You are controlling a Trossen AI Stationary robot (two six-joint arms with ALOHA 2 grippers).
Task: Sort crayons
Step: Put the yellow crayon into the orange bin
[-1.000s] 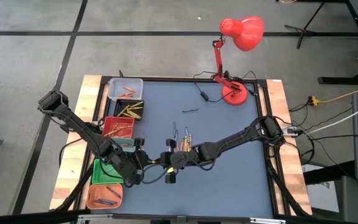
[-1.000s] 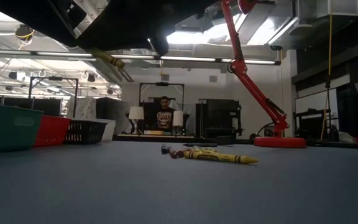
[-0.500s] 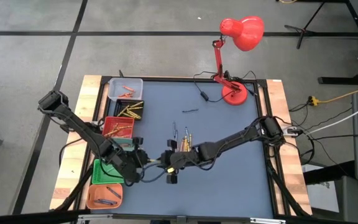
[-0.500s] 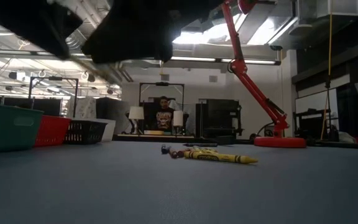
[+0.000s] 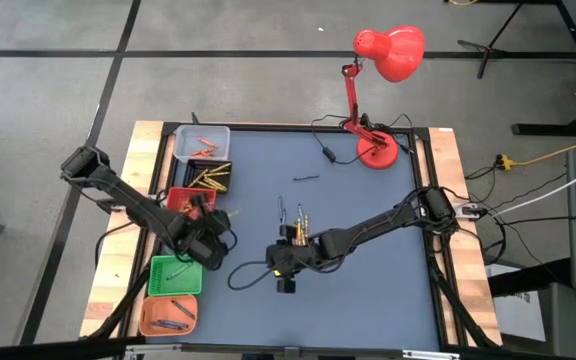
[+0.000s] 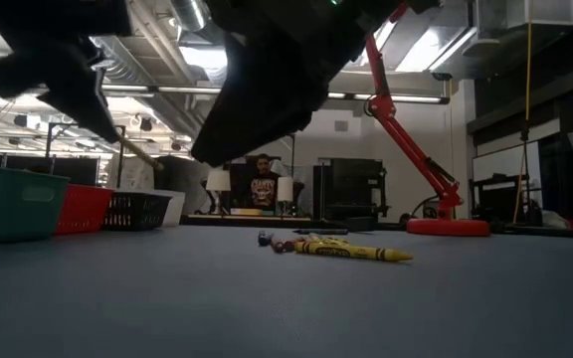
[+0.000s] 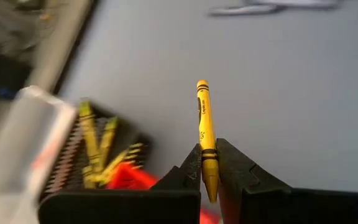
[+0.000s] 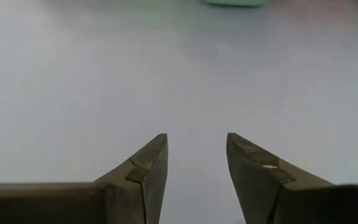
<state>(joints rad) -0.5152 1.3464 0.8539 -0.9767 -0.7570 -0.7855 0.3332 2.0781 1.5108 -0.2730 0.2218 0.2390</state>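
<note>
Mat: blue mat [image 5: 368, 220] bare across its 3 to 6 o'clock part; red lamp [image 5: 383, 60] at the 1 o'clock corner.
Bins: column down the 9 o'clock edge, clear bin [image 5: 200, 142] at the far end, then black bin [image 5: 211, 178], red bin [image 5: 181, 203], green bin [image 5: 175, 276], orange bin [image 5: 168, 314].
Yellow crayon [image 7: 206, 137]: clamped between the left gripper's [image 7: 209, 163] fingers, blunt end pointing out past them, over the bin column near the red and black bins.
Loose crayons [image 5: 295, 225]: small cluster at mat centre, at 12 o'clock of the right gripper [image 5: 285, 278].
Left arm: reaches from the 9 o'clock side, bent, wrist by the red bin.
Right arm: stretches from 3 o'clock to centre; fingers spread, nothing between them, over bare mat.
</note>
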